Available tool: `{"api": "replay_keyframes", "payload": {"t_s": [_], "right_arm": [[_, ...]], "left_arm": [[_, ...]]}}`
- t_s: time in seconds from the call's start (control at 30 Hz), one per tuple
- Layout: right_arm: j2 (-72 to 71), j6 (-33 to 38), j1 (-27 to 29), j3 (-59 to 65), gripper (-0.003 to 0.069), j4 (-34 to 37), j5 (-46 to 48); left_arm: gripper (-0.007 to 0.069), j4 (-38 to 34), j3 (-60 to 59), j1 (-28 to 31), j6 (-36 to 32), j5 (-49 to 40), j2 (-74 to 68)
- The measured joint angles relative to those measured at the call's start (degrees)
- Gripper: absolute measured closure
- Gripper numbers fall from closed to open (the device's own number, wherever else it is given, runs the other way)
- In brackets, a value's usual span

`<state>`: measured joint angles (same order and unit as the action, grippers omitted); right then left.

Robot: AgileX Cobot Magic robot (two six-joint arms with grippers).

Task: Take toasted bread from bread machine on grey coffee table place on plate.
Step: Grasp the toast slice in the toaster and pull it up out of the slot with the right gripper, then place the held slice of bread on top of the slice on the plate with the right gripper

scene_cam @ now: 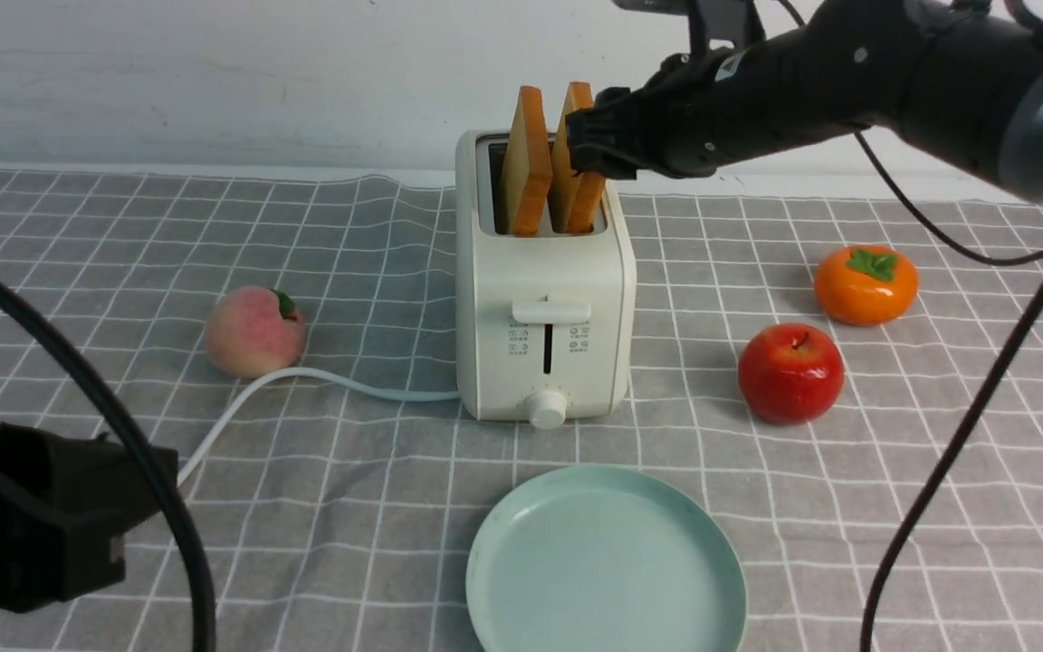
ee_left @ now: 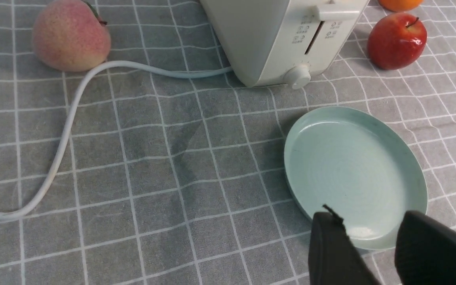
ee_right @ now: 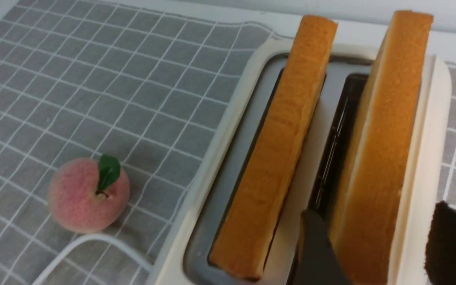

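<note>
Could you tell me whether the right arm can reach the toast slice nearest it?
Likely yes: its open pincer straddles that slice, which stands proud of the bread machine; nothing blocks it.

A plain white painted wall (scene_cam: 214, 81), faintly smudged with grey, fills the top band of the front view. Along its foot a narrow white strip (scene_cam: 847, 186) runs from the left edge to the right. Below it a wide desk (scene_cam: 78, 235), covered in grey cloth checked with thin white grid lines, takes up the rest of the frame down to the bottom edge. The cloth lies slightly wrinkled, rippling along its far border at upper centre. The light is soft and even, and shadows on the cloth are faint.
</note>
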<state>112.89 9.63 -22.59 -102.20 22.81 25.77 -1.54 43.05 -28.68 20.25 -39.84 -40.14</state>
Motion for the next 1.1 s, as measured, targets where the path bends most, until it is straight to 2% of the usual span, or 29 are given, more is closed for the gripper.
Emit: {"api": "replay_keyframes", "payload": {"t_s": [0.1,0.23,0.3,0.43,0.67,0.77,0.9,0.97,1.03,1.1], "right_arm": [[1.1,0.0,0.0,0.0,0.0354,0.12,-2.06],[1.49,-0.26,0.0,0.0,0.0534,1.14,-3.36],[1.26,-0.26,0.0,0.0,0.0578,2.09,-3.57],[-0.39,-0.13,0.0,0.05,0.0578,2.64,-3.57],[-13.63,1.09,2.86,0.01,0.0578,-5.69,2.88],[-20.34,1.09,6.74,-0.1,0.0578,-9.31,12.37],[-25.96,-0.84,13.07,0.69,0.0578,-12.43,30.65],[-26.36,-1.41,14.02,1.62,0.0578,-12.56,33.34],[-26.6,-1.97,15.5,6.7,0.0578,-11.04,38.72],[-26.34,-0.44,15.29,13.28,0.0578,-5.49,40.39]], "left_arm": [[0.0386,-0.67,0.0,0.0,0.0,0.0,0.0],[0.0386,-1.29,0.0,0.0,0.0,-0.05,0.0],[0.0386,-1.29,0.0,0.0,0.0,-0.05,0.0],[0.0386,-1.29,0.0,0.0,0.0,-0.1,0.0],[0.0386,-1.29,0.0,-0.04,0.0,0.01,0.0],[0.0386,-1.53,0.0,-0.04,0.0,0.01,0.0],[0.0386,-2.32,0.0,-0.04,0.0,0.01,0.0],[0.0386,-2.39,0.0,-0.04,0.0,0.01,0.0],[0.0386,-3.46,0.0,-0.04,0.0,0.08,0.0],[0.0386,-4.55,0.0,-0.04,0.0,0.57,0.0]]}}
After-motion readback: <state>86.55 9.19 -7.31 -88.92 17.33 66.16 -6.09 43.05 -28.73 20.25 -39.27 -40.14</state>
